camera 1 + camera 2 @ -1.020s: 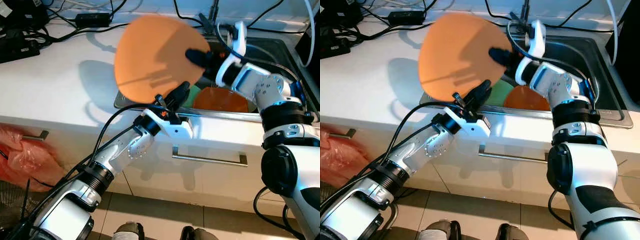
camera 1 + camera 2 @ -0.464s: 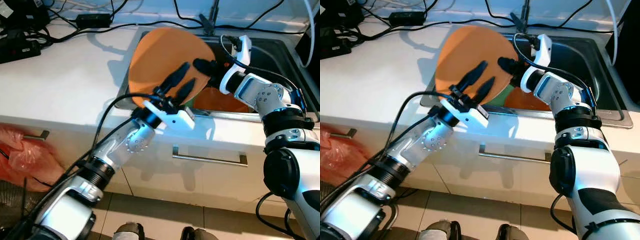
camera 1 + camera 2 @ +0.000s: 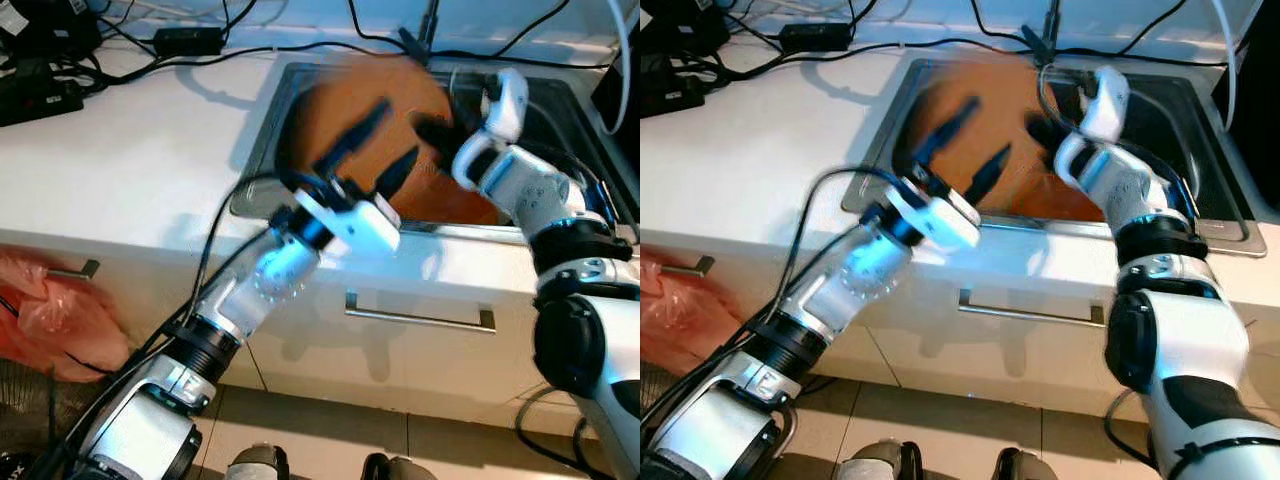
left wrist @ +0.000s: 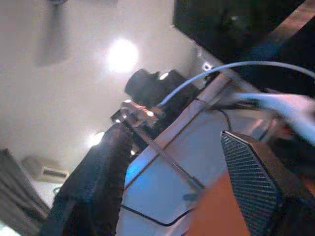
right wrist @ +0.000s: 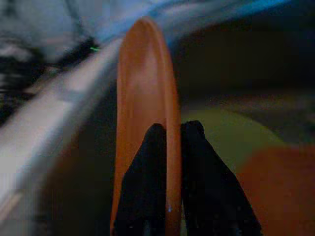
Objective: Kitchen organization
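Both arms reach forward over the counter edge toward the steel sink (image 3: pixel 262 150); heavy motion blur on both. Right arm bent at the elbow, forearm angled up and inward, its white wrist housing high above the basin. Right gripper (image 5: pixel 167 142) is pinched on the rim of an orange plate (image 3: pixel 370 125): in the right wrist view one black finger (image 5: pixel 145 182) lies on each side of the thin edge, plate held on edge between them. From the head views the plate hangs tilted over the left half of the sink, its face toward the robot, blurred. Left arm stretched up from lower left, silver forearm rising to a white wrist block at the sink's front lip. Left gripper (image 3: pixel 372 150) has its two long fingers spread apart, pointing up and forward in front of the plate's face; whether they touch it I cannot tell. Left wrist view shows the textured fingertips (image 4: pixel 251 182) parted with an orange patch low between them. More orange dishware (image 3: pixel 455 205) sits lower in the basin, behind the right forearm. White countertop (image 3: pixel 120 170) to the left carries black cables and a power adapter (image 3: pixel 185 40). Red plastic bag (image 3: pixel 50 320) hangs by the cabinet below. No legible writing or labels anywhere.
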Controlling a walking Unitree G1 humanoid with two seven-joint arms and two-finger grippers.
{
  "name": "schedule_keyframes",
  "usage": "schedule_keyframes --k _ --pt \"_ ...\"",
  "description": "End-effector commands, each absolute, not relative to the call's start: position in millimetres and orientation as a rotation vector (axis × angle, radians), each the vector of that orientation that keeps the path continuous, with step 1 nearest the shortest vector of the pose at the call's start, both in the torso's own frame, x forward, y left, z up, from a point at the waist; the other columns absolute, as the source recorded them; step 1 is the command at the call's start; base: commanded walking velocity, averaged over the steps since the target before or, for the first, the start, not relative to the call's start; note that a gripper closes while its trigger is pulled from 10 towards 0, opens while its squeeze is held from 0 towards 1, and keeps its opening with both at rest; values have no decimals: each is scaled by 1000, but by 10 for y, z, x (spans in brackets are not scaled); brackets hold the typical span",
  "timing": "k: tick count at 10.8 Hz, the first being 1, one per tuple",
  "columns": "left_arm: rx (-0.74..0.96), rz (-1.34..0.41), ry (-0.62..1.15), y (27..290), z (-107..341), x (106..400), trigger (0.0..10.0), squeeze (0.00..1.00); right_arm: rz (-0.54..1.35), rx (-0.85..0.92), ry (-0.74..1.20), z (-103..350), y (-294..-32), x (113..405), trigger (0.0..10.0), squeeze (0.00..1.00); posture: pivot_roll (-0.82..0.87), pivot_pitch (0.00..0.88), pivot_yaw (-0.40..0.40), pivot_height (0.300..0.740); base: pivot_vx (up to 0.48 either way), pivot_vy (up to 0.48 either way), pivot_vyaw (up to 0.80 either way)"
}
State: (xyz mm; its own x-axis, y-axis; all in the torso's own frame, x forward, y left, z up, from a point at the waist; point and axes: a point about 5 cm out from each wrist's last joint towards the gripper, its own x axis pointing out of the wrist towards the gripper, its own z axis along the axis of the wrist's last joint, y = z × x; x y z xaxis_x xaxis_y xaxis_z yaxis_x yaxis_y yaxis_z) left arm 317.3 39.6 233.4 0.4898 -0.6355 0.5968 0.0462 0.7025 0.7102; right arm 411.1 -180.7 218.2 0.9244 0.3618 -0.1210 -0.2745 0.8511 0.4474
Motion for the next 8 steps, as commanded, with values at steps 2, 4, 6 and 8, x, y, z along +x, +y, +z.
schedule_keyframes --k 2,4,6,8 --pt "651 -417 -915 507 2329 3208 10000 1000 226 370 150 2226 -1987 4124 0 0 69 105 10 740 0 0 0" --pt "605 -343 -776 684 2200 3291 10000 1000 121 284 180 2085 -2152 4089 0 0 72 105 10 740 0 0 0" --pt "548 -283 -609 840 2070 3379 10000 1000 54 187 202 1954 -2270 4047 1451 0 76 108 9 740 0 0 0" --pt "500 -271 -489 935 1949 3398 10000 1000 5 154 226 1842 -2355 4003 10000 0 76 109 11 740 0 0 0"
